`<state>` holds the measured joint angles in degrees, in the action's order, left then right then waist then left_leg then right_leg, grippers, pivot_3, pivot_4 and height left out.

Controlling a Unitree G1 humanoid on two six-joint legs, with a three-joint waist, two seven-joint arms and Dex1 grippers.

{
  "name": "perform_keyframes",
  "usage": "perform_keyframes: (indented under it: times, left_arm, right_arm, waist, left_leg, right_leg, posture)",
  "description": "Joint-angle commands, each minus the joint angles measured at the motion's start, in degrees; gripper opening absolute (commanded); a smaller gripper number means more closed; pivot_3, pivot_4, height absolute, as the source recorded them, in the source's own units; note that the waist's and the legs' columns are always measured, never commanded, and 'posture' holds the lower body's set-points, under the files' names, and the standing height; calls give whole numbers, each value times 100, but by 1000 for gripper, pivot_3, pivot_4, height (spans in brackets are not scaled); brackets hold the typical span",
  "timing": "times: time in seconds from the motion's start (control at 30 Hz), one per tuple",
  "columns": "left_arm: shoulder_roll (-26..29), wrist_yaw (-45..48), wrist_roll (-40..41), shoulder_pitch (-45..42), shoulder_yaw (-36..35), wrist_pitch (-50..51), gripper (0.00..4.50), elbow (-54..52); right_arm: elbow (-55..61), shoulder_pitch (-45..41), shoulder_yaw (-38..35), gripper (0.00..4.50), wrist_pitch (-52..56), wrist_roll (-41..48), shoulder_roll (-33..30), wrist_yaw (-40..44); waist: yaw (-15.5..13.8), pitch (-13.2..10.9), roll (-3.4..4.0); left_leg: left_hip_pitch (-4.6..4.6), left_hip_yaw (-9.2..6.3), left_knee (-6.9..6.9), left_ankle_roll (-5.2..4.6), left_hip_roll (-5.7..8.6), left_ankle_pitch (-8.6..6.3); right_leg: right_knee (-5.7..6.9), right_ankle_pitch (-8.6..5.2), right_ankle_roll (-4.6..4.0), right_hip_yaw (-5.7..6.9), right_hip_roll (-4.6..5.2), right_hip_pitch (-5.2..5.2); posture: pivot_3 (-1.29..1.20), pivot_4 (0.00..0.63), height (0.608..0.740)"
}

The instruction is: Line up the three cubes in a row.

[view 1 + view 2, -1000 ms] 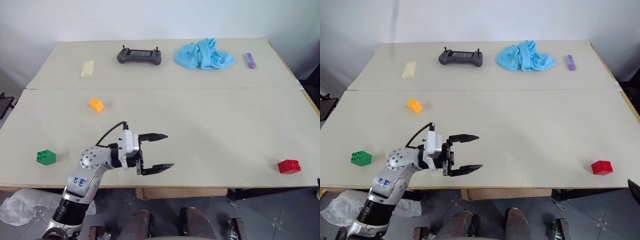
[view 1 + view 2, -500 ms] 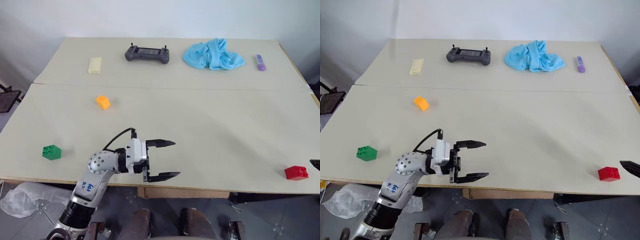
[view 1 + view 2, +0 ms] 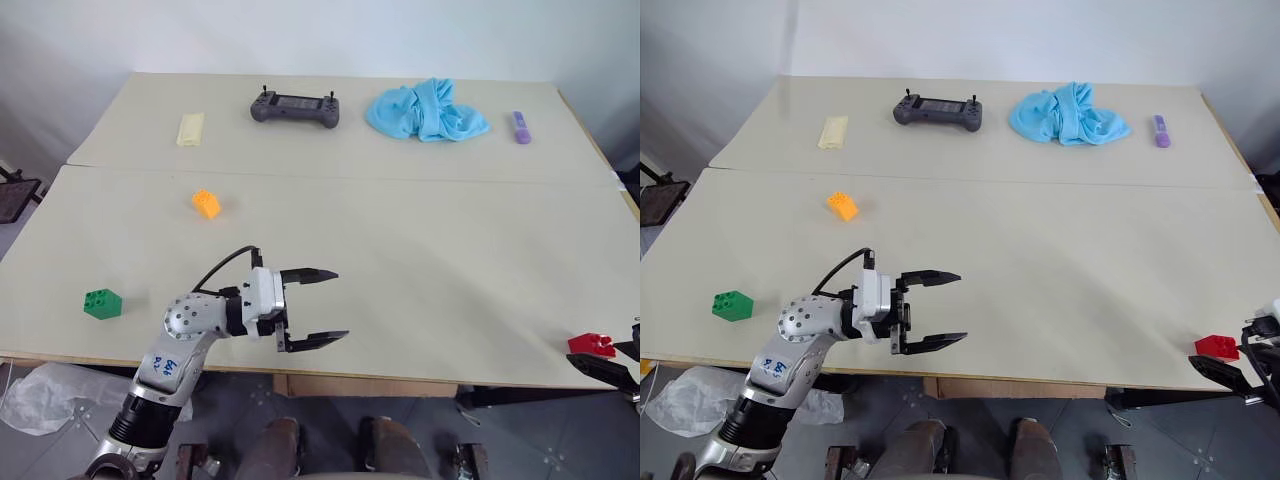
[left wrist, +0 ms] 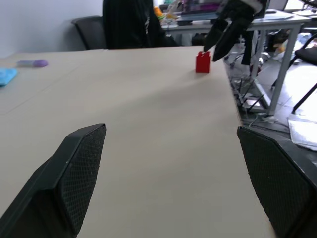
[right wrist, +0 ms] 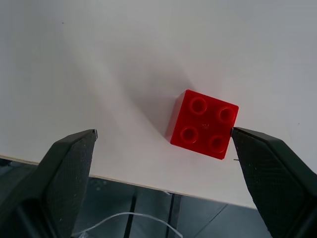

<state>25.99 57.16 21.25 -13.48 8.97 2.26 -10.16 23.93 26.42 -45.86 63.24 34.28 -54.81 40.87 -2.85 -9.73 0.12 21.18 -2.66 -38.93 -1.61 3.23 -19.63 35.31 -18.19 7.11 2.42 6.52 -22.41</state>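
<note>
Near the front right corner of the table (image 3: 420, 260), the red cube (image 3: 1216, 346) was seen lying studs up close to the edge, with the right gripper (image 3: 1246, 362) poised just above and beside it; its two black fingers (image 5: 270, 166) were spread wide, one of them close against the cube's side, and nothing was clamped between them. Toward the front left, the left gripper (image 3: 313, 306) was held over the bare tabletop, pointed across the table toward the right side, its jaws likewise set well apart and empty. The green cube (image 3: 102, 302) was found near the front left edge, well apart from the others, and the orange cube (image 3: 206, 203) farther back on the left half. Along the far side were laid a pale yellow bar (image 3: 189, 129), a dark handheld controller (image 3: 294, 108), a crumpled blue cloth (image 3: 427, 110) and a small purple object (image 3: 520, 126).
</note>
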Motion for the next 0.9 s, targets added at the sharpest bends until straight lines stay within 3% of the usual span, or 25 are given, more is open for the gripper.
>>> perform_keyframes:
  times: [0.03, 0.23, 0.47, 0.57, 0.73, 0.9]
  left_arm:
    - [119, 108, 12, -16, -158, -204, 4500, -67]
    - [206, 110, 80, 155, -136, -136, 4500, -271]
    - [145, 20, 81, 325, -103, -28, 4500, -400]
    - [121, 5, 83, 348, -63, 16, 4500, -444]
    - [103, 140, 129, 376, 23, -12, 4500, -461]
    - [22, 193, 78, 224, 58, -127, 4500, -242]
  right_arm:
    - [97, 25, 303, 4113, -53, -39, 210, -32]
    - [-347, -75, 431, 2318, -383, -338, 31, 183]
    - [-702, -132, 163, 2318, -825, -629, -132, 352]
    - [-823, -211, 53, 2904, -756, -588, -208, 471]
    - [-1005, -314, -139, 4484, -929, -695, -264, 561]
    - [-1055, -416, -323, 4484, -930, -690, -255, 649]
  waist:
    - [6, 4, -23]
    - [41, 5, -31]
    - [50, 3, -33]
    - [53, 0, -27]
    - [46, -7, 12]
    - [31, -7, 28]
  left_leg:
    - [0, -1, -1, 0, 0, 0]
    - [-2, -1, -1, 2, -1, -1]
    - [-1, 0, -3, 1, -2, -1]
    - [0, 0, -3, 1, -2, -1]
    - [2, 3, -2, 0, 0, -1]
    - [2, 3, -1, 0, 0, -1]
  right_leg:
    - [0, 0, 0, 0, 1, 1]
    - [-3, 0, 0, -1, 2, 3]
    - [-3, 0, -1, -1, 3, 4]
    - [-3, 0, -1, -2, 3, 3]
    - [-3, 0, 0, -3, 5, -1]
    - [-2, 0, 0, -2, 4, -1]
  posture:
    - [0, 150, 740]
    - [0, 150, 740]
    - [0, 150, 740]
    - [0, 150, 740]
    - [0, 150, 740]
    - [0, 150, 740]
